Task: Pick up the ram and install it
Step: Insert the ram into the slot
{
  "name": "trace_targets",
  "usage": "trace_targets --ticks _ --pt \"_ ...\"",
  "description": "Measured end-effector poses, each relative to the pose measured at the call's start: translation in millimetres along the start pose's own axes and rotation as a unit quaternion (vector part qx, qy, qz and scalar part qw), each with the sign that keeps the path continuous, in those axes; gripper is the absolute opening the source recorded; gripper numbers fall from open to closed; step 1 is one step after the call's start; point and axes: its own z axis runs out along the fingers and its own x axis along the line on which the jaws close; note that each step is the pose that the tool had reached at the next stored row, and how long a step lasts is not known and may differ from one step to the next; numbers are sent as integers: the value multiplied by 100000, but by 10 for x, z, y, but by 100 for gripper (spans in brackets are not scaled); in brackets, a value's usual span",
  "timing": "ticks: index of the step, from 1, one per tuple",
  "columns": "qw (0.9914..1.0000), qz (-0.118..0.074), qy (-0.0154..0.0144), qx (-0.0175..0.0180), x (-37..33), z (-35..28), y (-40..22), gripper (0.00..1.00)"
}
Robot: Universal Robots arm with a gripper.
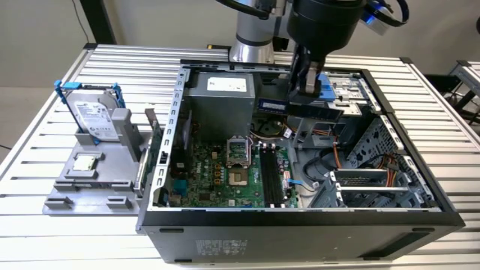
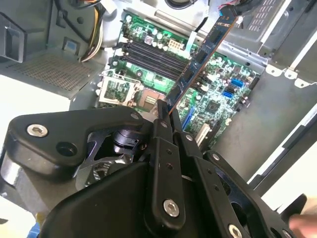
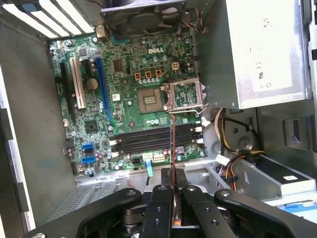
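My gripper (image 1: 304, 90) hangs over the open computer case (image 1: 161, 169), shut on the ram (image 1: 300, 108). The ram is a thin dark stick, held level above the case's back half in the exterior view. In the second wrist view the ram (image 2: 203, 54) sticks out from between the fingers (image 2: 161, 124) over the motherboard. The first wrist view has the ram (image 3: 172, 144) edge-on as a thin line crossing the long black memory slots (image 3: 153, 141). Those slots (image 1: 271, 177) lie well below the stick, near the case's front wall.
A grey power supply (image 1: 221, 98) fills the case's back corner beside the gripper. The open processor socket (image 1: 238, 163) sits next to the slots, with cables and a drive cage (image 1: 367, 185) on the exterior view's right. A grey fixture (image 1: 98, 180) outside holds a hard drive (image 1: 96, 115) and a small square chip (image 1: 84, 163).
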Motion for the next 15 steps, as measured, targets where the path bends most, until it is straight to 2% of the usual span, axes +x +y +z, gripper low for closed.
trace_targets --ticks 3,7,11,15 --pt "99987 1623 -14 54 0 0 0 0" --pt "99925 3867 -46 128 0 0 0 0" --pt "99806 6220 -80 210 1 1 0 0" --pt "99639 8484 -97 284 0 0 0 0"
